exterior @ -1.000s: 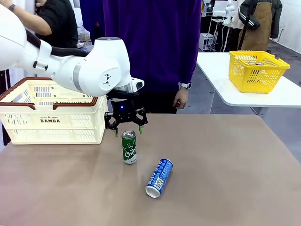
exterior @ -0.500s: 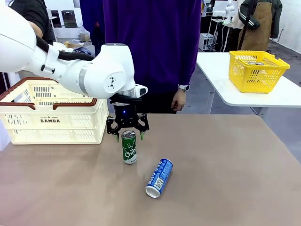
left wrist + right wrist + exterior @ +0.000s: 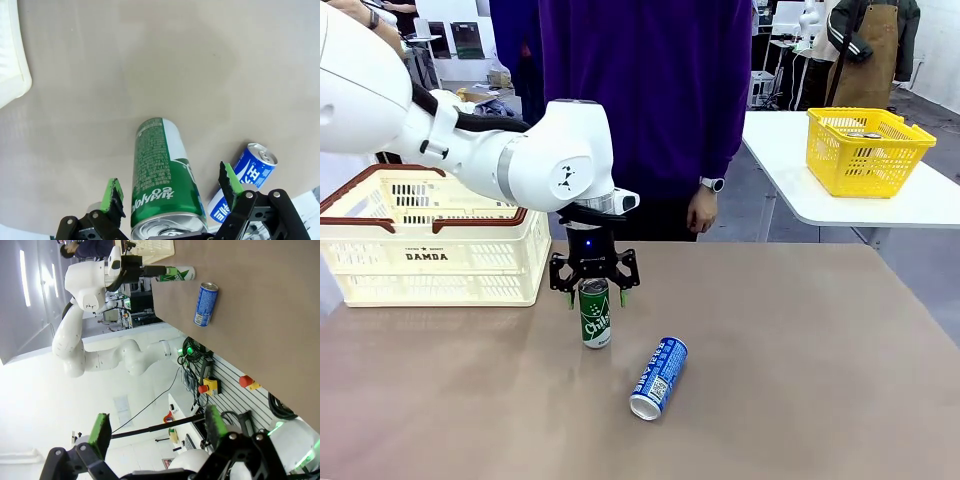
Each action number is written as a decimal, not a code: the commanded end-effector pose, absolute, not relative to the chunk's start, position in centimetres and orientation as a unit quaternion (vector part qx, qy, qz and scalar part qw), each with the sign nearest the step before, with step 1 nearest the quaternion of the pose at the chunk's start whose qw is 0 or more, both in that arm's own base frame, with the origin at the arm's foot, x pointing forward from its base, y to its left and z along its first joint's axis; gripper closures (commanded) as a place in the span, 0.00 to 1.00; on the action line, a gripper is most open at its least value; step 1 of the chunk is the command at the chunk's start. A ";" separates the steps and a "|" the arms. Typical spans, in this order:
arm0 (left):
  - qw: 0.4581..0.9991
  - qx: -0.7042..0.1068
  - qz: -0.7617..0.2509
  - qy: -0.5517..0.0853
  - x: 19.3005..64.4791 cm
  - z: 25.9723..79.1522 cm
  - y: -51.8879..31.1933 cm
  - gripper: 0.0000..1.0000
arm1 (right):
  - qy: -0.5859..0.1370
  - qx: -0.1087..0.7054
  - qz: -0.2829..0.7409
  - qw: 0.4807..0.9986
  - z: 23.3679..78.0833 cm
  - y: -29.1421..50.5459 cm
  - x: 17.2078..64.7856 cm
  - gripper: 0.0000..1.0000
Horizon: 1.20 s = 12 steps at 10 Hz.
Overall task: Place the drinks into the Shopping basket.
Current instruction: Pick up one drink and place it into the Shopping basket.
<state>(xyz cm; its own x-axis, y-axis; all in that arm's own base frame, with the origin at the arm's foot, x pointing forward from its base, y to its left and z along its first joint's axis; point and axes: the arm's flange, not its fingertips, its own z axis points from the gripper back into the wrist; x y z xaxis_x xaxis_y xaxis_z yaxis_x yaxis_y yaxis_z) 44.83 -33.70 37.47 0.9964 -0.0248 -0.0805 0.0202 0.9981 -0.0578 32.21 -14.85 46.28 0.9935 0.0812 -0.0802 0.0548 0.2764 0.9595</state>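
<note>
Drinks, two items.
Item one: green can, white lettering, upright on the table, directly under the left gripper. Its silver top sits between the green pads, and the left wrist view shows a gap on either side. Jaws stand wide apart, clamped on nothing.
Item two: blue-and-white can, lying on its side, near the gripper on the robot's right and closer to the robot, apart from the green can.
Shopping basket, cream with brown rim, "DAMDA" on front: near the gripper on its left, not touching it.
Other arm, right gripper: jaws apart, nothing between them, well apart from both cans.
</note>
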 end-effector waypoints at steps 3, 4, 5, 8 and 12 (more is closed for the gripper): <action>0.997 -0.004 -0.035 0.062 45.1 37.6 -34.0 0.00 | 0.063 0.601 0.004 0.797 46.7 -14.9 32.0 0.00; 0.997 -0.002 -0.035 0.063 45.1 37.7 -34.0 0.00 | 0.063 0.601 0.004 0.797 46.7 -14.9 32.0 0.00; 0.997 0.000 -0.038 0.063 45.1 37.6 -34.1 0.00 | 0.063 0.601 0.004 0.797 46.7 -14.9 32.0 0.00; 0.997 0.004 -0.041 0.066 45.1 37.2 -34.1 1.00 | 0.063 0.601 0.004 0.797 46.7 -14.9 32.0 0.00; 0.997 0.007 -0.036 0.064 45.2 37.3 -34.0 1.00 | 0.063 0.601 0.004 0.797 46.7 -14.9 32.0 0.00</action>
